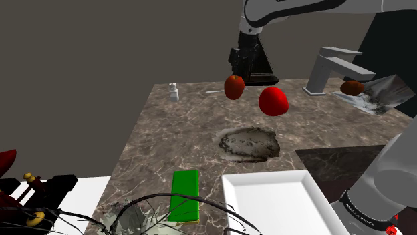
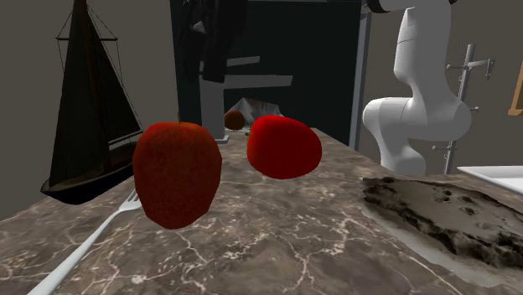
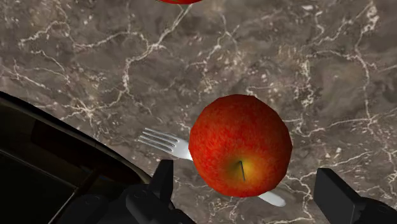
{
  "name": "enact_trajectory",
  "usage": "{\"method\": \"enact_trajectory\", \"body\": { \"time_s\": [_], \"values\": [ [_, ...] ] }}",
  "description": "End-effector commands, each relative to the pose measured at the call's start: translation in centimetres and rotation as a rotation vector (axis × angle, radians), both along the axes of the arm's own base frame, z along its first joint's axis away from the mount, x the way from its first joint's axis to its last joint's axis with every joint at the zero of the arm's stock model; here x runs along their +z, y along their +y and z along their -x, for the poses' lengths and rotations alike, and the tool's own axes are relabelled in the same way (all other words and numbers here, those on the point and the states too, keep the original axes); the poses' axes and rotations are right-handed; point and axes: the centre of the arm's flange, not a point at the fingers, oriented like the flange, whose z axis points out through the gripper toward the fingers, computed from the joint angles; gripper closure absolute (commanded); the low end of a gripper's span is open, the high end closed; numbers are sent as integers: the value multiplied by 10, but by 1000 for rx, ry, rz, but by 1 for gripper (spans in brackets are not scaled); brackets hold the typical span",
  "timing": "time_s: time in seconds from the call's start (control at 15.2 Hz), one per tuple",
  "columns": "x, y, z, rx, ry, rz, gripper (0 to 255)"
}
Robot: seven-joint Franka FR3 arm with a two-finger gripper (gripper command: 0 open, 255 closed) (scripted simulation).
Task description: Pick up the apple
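The apple is red with a yellowish patch round its stem, standing at the far end of the marble counter. In the wrist view the apple lies between my two fingers, which stand wide apart and do not touch it. The gripper is open and hangs just above the apple; it also shows in the shoulder view, gripper, and in the second exterior view, gripper. A silver fork lies partly under the apple.
A rounder red fruit sits close to the apple. A dark model ship stands right behind the gripper. Salt shaker, faucet, a rough dark patch, a green block and a white tray lie nearer.
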Motion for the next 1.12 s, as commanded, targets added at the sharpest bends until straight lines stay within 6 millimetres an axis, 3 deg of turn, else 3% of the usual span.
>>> {"method": "enact_trajectory", "body": {
  "time_s": [0.0,0.07,0.53,0.66,0.73,1.06],
  "values": [
    [9,4,-20,-9,-34,1,0],
    [10,5,-23,-10,-40,2,0],
    [-30,5,-23,-10,-40,2,0],
    [-30,5,-23,-10,-40,2,0],
    [-29,4,-23,-10,-40,2,255],
    [-30,4,-23,-10,-40,2,255]
  ]
}}
